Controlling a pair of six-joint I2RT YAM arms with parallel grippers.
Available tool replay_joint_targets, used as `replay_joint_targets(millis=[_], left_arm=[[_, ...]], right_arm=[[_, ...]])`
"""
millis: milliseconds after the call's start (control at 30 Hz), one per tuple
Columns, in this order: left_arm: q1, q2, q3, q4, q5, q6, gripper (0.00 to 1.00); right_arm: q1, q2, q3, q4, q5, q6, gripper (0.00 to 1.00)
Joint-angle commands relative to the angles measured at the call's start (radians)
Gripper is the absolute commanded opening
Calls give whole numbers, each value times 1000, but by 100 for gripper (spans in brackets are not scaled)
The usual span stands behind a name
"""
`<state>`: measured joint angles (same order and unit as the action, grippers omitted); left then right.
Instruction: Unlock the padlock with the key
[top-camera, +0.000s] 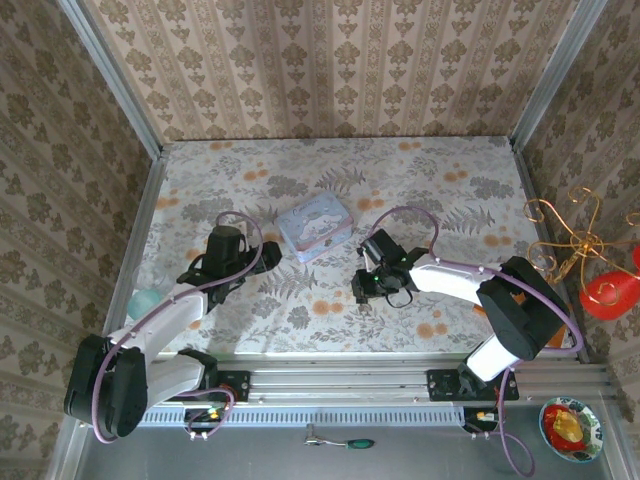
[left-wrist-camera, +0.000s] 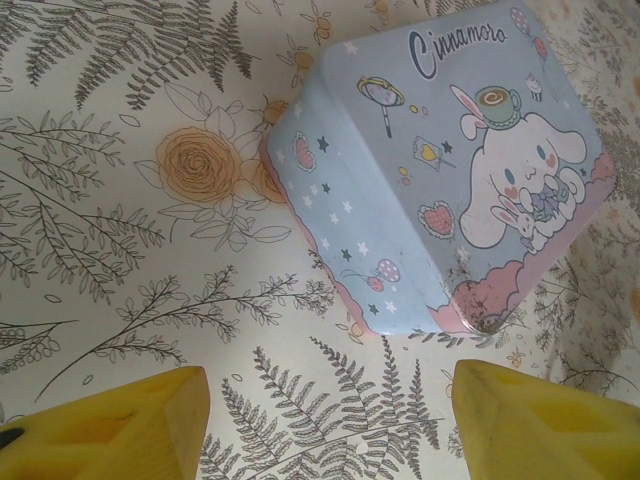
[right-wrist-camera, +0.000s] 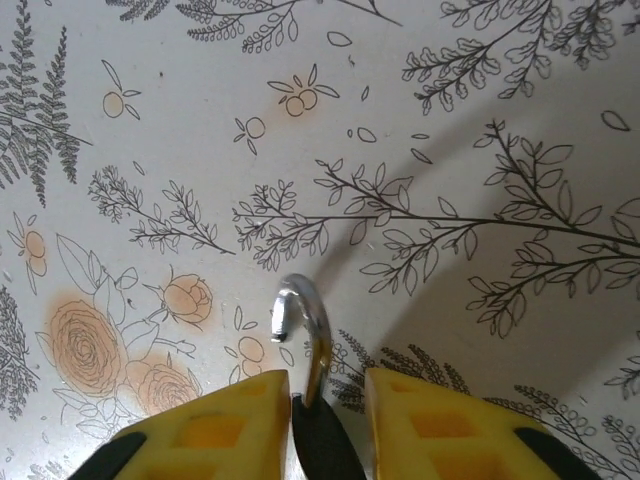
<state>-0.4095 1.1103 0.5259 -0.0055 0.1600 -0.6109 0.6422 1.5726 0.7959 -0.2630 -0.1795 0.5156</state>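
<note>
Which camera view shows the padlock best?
Right wrist view: the padlock sits between the fingers of the right pincer, black body being let go, metal shackle poking out. In the top external view it is too small to make out.

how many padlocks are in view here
1. The padlock sits between the yellow fingers of the right gripper, its metal loop sticking out ahead. Others may be hidden.

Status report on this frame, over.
Left gripper open, empty, facing light blue cartoon tin. Right gripper releasing small black padlock, metal shackle protruding. Nothing in the way.
</note>
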Motion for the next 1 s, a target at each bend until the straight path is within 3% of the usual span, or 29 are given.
replay_joint_targets(millis=[0, 267, 333, 367, 400, 433, 600, 867, 967], left_arm=[[12, -17, 4, -11, -3, 25, 67], [19, -9, 35, -32, -15, 36, 68], [21, -6, 57, -55, -34, 50, 80], [23, -4, 68, -65, -43, 53, 86], [23, -1, 80, -75, -50, 54, 90], [24, 3, 91, -77, -55, 53, 98], [25, 13, 133, -98, -128, 53, 100], [24, 5, 166, -111, -317, 51, 100], [24, -21, 142, -77, -460, 72, 100]], right_arm=[[3, -8, 38, -49, 53, -27, 31], [4, -45, 87, -140, 156, -81, 45], [4, -67, 103, -167, 196, -113, 51], [3, -80, 107, -171, 206, -133, 63], [4, -97, 112, -177, 234, -155, 95], [5, -114, 117, -184, 283, -171, 100], [5, -227, 84, -105, 475, -304, 100], [7, -311, -64, 184, 516, -642, 100], [2, -329, -133, 282, 553, -727, 100]])
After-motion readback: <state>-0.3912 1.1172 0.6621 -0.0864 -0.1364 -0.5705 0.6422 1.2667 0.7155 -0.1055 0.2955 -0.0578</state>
